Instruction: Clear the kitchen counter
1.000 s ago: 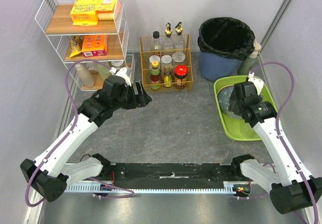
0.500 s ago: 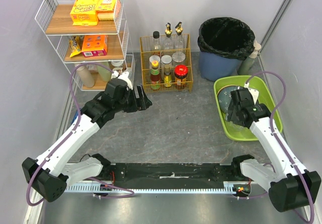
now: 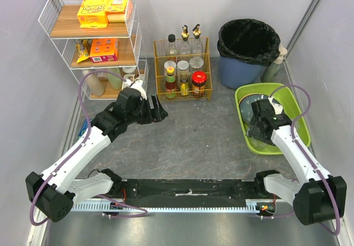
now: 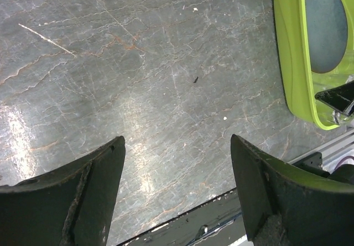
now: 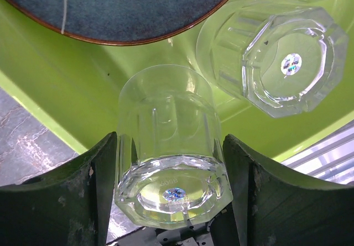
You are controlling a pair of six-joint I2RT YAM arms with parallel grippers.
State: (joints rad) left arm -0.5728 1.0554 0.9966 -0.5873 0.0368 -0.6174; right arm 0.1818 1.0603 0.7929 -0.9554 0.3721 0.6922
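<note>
The kitchen counter (image 3: 193, 141) is a dark grey mottled stone surface; it also shows in the left wrist view (image 4: 166, 80). My left gripper (image 3: 160, 112) hovers over it near the wire rack, open and empty (image 4: 174, 141). My right gripper (image 3: 255, 125) is over the near left part of the lime-green tray (image 3: 287, 99). In the right wrist view it (image 5: 168, 138) is shut on a clear faceted glass (image 5: 166, 124), held mouth-down with its base toward the camera. A second clear glass (image 5: 276, 63) lies in the tray (image 5: 55, 91) beside a dark blue plate (image 5: 121, 8).
A white wire rack (image 3: 97, 41) with boxes and bottles stands at the back left. A gold wire caddy (image 3: 182, 72) of bottles and jars stands at the back middle. A blue bin with a black liner (image 3: 249, 41) stands at the back right.
My right gripper has drawn back toward the near left part of the tray. My left arm has shifted slightly right and stayed open.
</note>
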